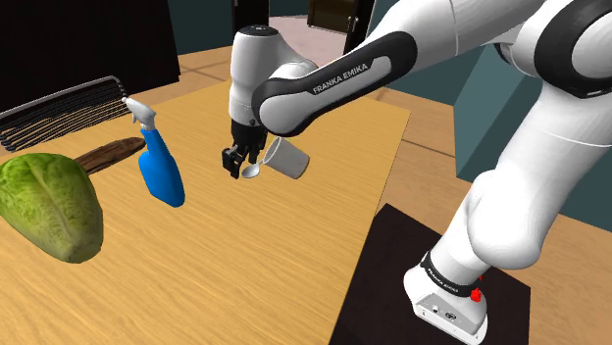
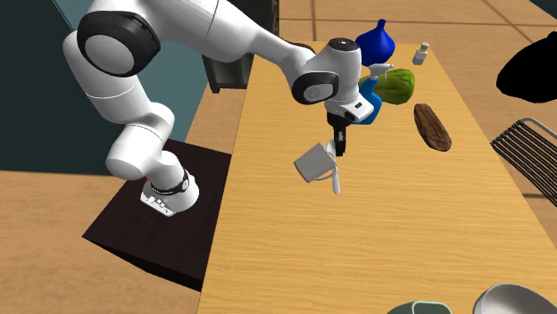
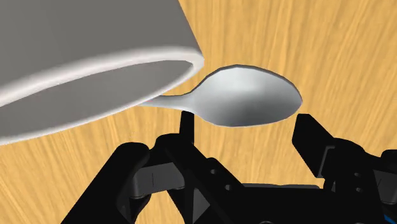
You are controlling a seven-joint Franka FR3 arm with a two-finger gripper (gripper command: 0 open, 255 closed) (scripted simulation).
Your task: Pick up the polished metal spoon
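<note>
Grey-white spoon (image 3: 245,95) lies flat on the wooden table (image 1: 216,274), beside the white cup (image 3: 83,57), which lies tipped on its side. In the wrist view the cup's rim covers the handle, so only the bowl and a short neck are visible. The gripper (image 3: 248,121) hangs low over that bowl with its 2 fingers (image 3: 312,140) standing well apart, 1 on each side of the bowl; whether either pad touches the metal cannot be made out. In the shoulder view the spoon (image 1: 250,172) is a small pale sliver under the gripper (image 1: 235,165), half masked by it and by the cup (image 1: 286,157). The second exterior view shows the spoon (image 2: 336,181) reaching out from under the cup (image 2: 312,162), below the gripper (image 2: 338,144). Towards the shoulder view's left lie a blue spray bottle (image 1: 160,167), a lettuce (image 1: 49,201) cut off by the picture's edge, a brown wooden piece (image 1: 108,154) partly behind the bottle, and a dark wire rack (image 1: 59,106).
</note>
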